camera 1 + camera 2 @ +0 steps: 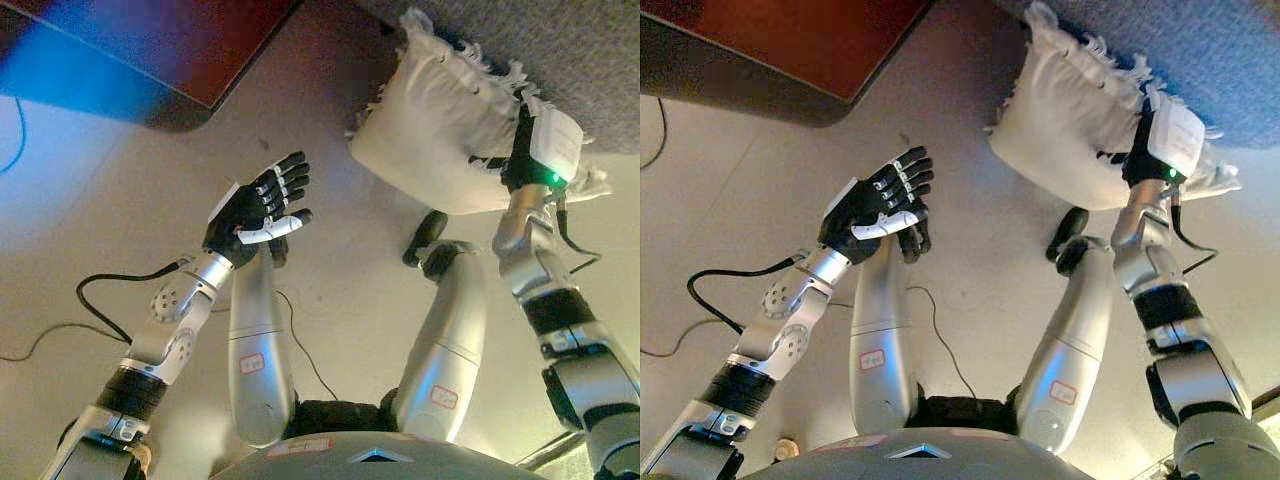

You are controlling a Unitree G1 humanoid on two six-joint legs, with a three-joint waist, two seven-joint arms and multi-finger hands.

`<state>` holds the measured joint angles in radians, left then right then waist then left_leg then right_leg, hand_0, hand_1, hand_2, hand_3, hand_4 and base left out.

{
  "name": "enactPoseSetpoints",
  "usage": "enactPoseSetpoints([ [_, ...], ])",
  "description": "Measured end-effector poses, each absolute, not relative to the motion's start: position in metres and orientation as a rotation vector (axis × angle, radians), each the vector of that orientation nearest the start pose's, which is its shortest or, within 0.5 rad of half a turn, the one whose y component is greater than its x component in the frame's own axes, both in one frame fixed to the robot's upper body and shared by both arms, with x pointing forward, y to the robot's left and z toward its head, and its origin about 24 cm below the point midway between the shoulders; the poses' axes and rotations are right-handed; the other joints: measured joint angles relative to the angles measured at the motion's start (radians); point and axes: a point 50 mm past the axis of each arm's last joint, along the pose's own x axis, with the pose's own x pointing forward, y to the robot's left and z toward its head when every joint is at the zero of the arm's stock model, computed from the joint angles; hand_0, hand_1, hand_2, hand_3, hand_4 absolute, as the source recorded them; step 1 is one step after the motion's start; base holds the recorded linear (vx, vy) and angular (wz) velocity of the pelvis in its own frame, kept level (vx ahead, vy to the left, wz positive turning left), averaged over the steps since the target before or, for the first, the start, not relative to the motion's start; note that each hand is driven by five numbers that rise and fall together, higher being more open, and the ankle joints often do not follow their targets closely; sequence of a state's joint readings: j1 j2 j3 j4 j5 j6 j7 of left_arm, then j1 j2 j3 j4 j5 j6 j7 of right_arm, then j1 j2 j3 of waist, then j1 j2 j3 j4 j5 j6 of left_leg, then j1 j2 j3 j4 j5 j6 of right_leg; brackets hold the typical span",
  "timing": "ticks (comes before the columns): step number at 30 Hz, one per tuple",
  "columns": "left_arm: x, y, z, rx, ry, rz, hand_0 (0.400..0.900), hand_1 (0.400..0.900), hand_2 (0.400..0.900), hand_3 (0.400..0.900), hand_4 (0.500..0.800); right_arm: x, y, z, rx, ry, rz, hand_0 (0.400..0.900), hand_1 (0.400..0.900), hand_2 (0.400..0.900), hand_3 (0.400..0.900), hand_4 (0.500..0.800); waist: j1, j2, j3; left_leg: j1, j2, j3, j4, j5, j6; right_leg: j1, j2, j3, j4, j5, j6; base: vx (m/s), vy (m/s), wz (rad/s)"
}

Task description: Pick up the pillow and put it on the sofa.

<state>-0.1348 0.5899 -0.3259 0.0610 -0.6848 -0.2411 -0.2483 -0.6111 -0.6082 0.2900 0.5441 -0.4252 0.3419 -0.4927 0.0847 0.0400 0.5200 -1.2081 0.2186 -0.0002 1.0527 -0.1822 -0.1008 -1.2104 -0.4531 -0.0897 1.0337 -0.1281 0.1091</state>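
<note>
A white fringed pillow (435, 125) rests on the floor against the front of the grey sofa (580, 50) at the upper right. My right hand (522, 160) is at the pillow's right edge, open against its cloth. The same pillow (1065, 125) and right hand (1142, 150) show in the right eye view. My left hand (262, 205) is open and empty over the floor, well to the left of the pillow, with its fingers straight.
A dark reddish-brown table or cabinet (200, 45) fills the upper left, with its edge clear of my left hand. Pale floor (90, 190) lies between it and the sofa.
</note>
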Motion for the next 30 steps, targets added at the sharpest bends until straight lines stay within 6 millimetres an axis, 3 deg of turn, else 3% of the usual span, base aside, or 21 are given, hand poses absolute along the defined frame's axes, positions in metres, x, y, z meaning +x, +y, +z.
enactPoseSetpoints([
  [5, 0.268, 0.172, 0.082, -0.103, -0.148, -0.529, 0.900, 0.900, 0.900, 0.900, 0.800, 0.365, -0.267, 0.144, -1.181, 0.053, -0.594, 0.900, 0.900, 0.900, 0.900, 0.800, 0.006, 0.002, 0.001, -0.064, -0.014, -0.025, 0.056, -0.003, -0.003, -0.054, -0.024, 0.001, 0.075, -0.027, -0.007, 0.00, 0.034, 0.14],
  [12, 0.273, 0.164, 0.088, -0.109, -0.159, -0.561, 0.900, 0.900, 0.900, 0.900, 0.800, 0.373, -0.272, 0.149, -1.157, 0.165, -0.607, 0.900, 0.900, 0.900, 0.900, 0.800, 0.030, 0.003, 0.000, -0.108, -0.016, -0.042, 0.078, -0.003, -0.004, -0.089, -0.034, 0.000, 0.116, -0.037, -0.014, 0.00, 0.005, 0.12],
  [13, 0.273, 0.164, 0.088, -0.109, -0.159, -0.562, 0.900, 0.900, 0.900, 0.900, 0.800, 0.374, -0.273, 0.148, -1.149, 0.180, -0.612, 0.400, 0.400, 0.400, 0.400, 0.500, 0.035, 0.002, 0.000, -0.108, -0.018, -0.044, 0.078, -0.003, -0.004, -0.089, -0.034, 0.000, 0.119, -0.038, -0.015, 0.00, 0.013, 0.06],
  [23, 0.274, 0.148, 0.085, -0.143, -0.140, -0.598, 0.900, 0.900, 0.900, 0.900, 0.800, 0.379, -0.276, 0.160, -1.058, 0.223, -0.645, 0.400, 0.400, 0.400, 0.400, 0.500, 0.056, 0.002, 0.000, -0.124, -0.030, -0.046, 0.078, -0.003, -0.003, -0.101, -0.049, -0.001, 0.127, -0.043, -0.014, 0.00, 0.006, 0.01],
  [30, 0.276, 0.143, 0.085, -0.168, -0.136, -0.567, 0.900, 0.900, 0.900, 0.900, 0.800, 0.378, -0.269, 0.149, -0.983, 0.184, -0.627, 0.400, 0.400, 0.400, 0.400, 0.500, 0.054, 0.002, 0.000, -0.098, -0.028, -0.044, 0.081, -0.007, -0.003, -0.074, -0.049, -0.003, 0.123, -0.060, -0.011, -0.03, 0.013, -0.09],
])
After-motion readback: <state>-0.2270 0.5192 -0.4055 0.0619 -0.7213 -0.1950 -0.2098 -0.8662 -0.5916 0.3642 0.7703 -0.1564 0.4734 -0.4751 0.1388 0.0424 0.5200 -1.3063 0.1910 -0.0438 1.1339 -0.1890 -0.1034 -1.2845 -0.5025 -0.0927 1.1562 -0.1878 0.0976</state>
